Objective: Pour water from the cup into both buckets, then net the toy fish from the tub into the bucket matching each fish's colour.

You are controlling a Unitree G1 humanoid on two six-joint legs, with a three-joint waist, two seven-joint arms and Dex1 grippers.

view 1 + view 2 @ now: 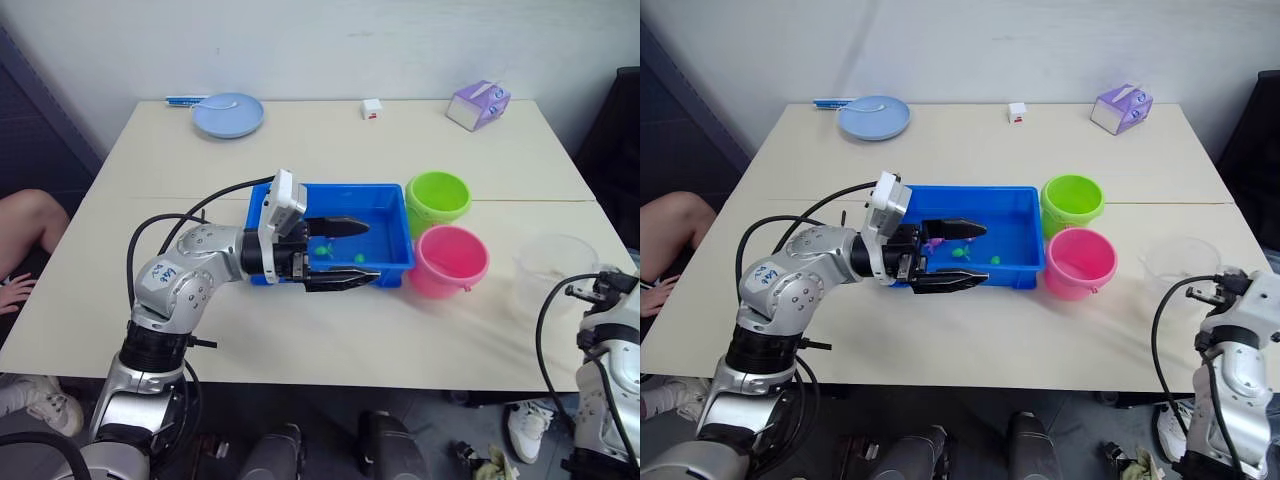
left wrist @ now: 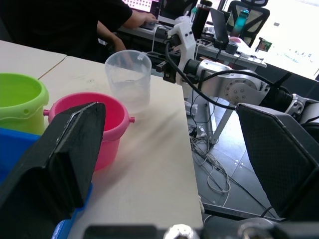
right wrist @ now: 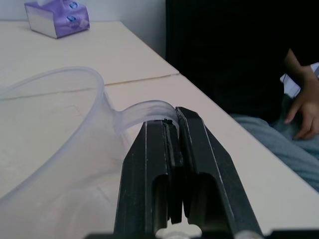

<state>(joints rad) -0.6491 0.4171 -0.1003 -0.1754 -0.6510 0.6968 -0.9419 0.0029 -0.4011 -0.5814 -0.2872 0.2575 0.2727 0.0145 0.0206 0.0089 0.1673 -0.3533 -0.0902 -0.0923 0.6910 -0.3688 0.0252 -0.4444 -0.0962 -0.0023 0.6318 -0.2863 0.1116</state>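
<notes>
A pale cream bench (image 1: pixel 330 300), made of two tops joined at a seam, stands against a plain white wall (image 1: pixel 330 40). Beyond its right end sit cluttered desks (image 2: pixel 239 50) and a black office chair (image 2: pixel 247 12), with cables (image 2: pixel 212 159) trailing over a grey floor (image 2: pixel 234 179).

plate (image 1: pixel 228 115) far left of table (image 1: pixel 300 330) (spoon on it) | white cube (image 1: pixel 371 108) centre-back | purple tissue box (image 1: pixel 478 105) far right
</notes>
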